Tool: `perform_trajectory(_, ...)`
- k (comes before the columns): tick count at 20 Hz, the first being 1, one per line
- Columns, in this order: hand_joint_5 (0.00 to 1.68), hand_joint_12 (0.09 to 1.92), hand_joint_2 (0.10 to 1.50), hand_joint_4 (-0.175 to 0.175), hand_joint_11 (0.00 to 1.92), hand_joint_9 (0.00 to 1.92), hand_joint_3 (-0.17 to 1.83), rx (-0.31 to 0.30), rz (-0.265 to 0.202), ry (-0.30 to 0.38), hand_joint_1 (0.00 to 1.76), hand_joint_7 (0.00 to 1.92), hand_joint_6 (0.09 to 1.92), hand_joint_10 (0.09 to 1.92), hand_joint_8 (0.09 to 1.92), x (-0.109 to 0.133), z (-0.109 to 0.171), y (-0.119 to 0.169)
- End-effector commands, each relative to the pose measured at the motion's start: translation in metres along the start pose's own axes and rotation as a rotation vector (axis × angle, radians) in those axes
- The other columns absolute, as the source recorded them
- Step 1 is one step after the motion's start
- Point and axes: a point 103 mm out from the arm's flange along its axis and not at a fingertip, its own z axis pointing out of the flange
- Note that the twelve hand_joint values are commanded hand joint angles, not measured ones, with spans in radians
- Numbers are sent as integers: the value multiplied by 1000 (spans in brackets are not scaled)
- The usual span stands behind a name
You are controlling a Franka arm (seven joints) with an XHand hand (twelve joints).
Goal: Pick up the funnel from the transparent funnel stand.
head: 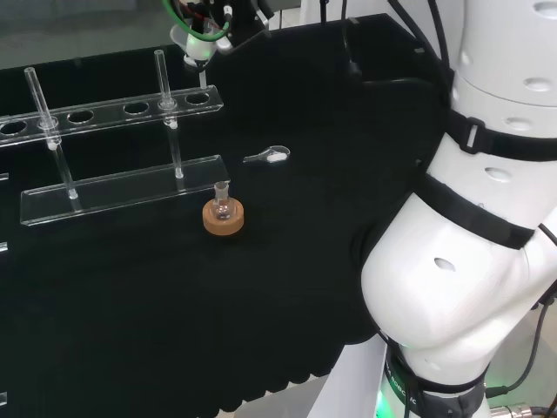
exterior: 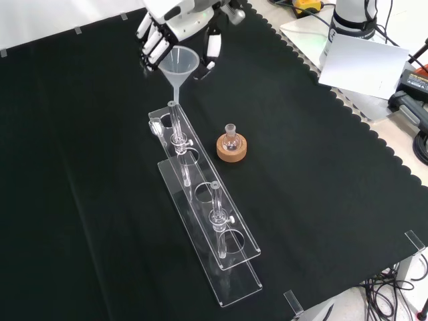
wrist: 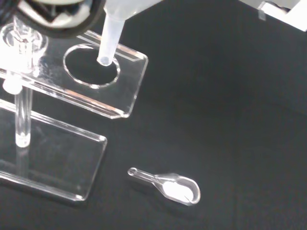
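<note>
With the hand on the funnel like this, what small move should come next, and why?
Probably a little more straight lift. The hand is curled round the clear plastic funnel, but in the wrist view the funnel's stem tip sits level with or barely above the end hole of the transparent funnel stand. Moving sideways now could knock the stem against the hole's rim.

Bench covered with black cloth (exterior: 321, 200), scalloped along its edge in the front view. Resting on the cloth: a transparent funnel stand (exterior: 231, 284) on its flat base plate; just beside it, a cork ring (exterior: 231, 150) bearing a small glass flask (exterior: 231, 137); and, apart from both, a small clear scoop (wrist: 169, 186) lying flat.
</note>
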Motion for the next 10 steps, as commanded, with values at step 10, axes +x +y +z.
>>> perform_trajectory(10,704,1225,733,24,693,1029,659,38,74,-15,929,641,721,395,656,-1,5,-63)
